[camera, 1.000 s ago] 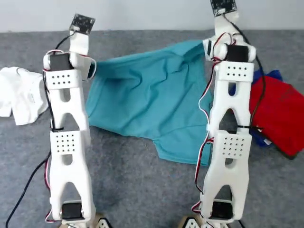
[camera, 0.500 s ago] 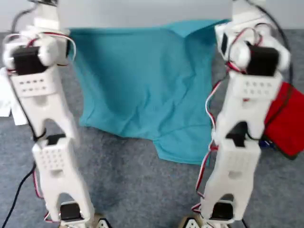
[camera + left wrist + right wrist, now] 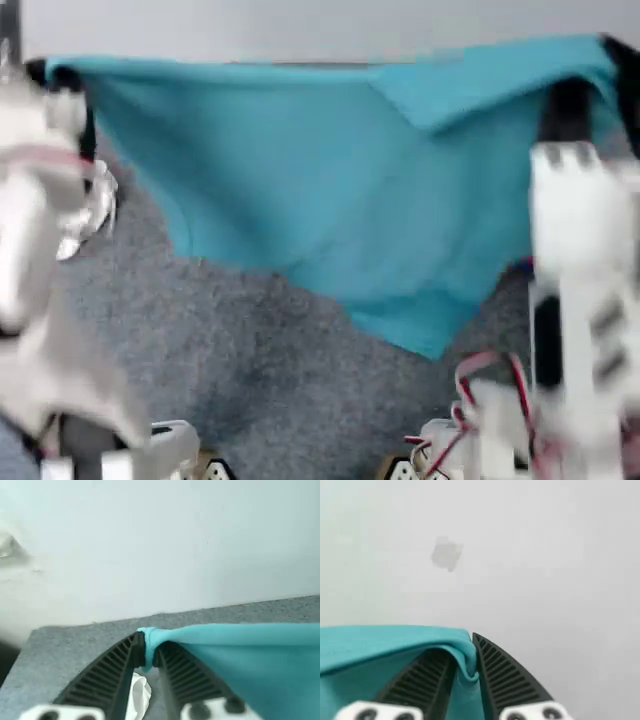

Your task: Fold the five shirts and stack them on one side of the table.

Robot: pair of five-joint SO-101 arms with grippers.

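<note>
**Strung up by two corners**

The left gripper (image 3: 148,652) is clamped on a small bunched knot of the teal shirt (image 3: 340,200). The right gripper (image 3: 468,667) pinches the other top corner, with cloth folded between its ribbed black jaws. The shirt hangs between them like a banner, its lower edge sagging to a point that seems just clear of the grey, felt-like table (image 3: 250,380). It's a thin, limp knit: light, floppy, unlikely to slip. The corners are the sound hold; anywhere else it bunches.
</note>
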